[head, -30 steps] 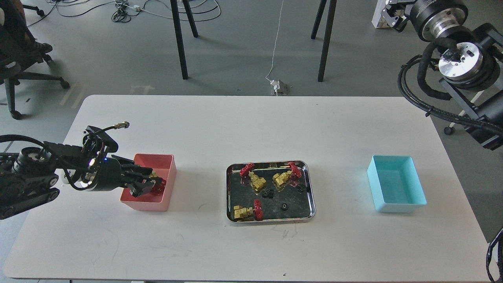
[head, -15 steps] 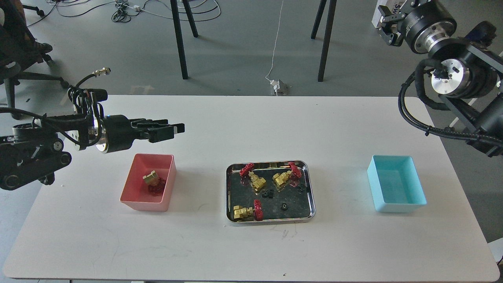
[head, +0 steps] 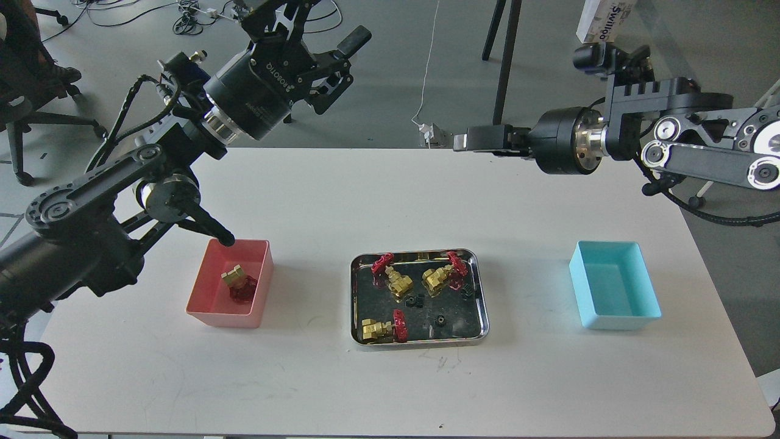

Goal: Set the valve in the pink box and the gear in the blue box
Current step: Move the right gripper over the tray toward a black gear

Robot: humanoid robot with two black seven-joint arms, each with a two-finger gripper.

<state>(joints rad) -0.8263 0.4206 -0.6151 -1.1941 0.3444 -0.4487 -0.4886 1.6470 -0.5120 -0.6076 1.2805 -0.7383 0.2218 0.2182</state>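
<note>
a brass valve [head: 238, 284] with a red handwheel lies inside the pink box [head: 214, 310], well below and just right of the base of the raised left arm. the left tool [head: 326, 27] is lifted high over the far edge of the white desk [head: 390, 390], its fingers spread apart and holding nothing, the valve and pink box far beneath it and toward its near side.

three more valves rest in the steel tray [head: 481, 317] at mid-desk: one at the back left [head: 393, 277], one at the back right [head: 443, 275], one at the front left [head: 381, 328]. small black gears sit among them, one [head: 415, 300] near the tray's middle, another [head: 439, 319] closer to the front, a third [head: 466, 289] by the right wall.

the right tool [head: 458, 141] reaches in from the right above the desk's far edge, pointing left; seen side-on and dark, it gives no way to tell whether its fingers are parted. the tray lies below it and nearer the camera. the blue box [head: 615, 320] stands on the desk's right side, below the right arm and well apart from the tray.
</note>
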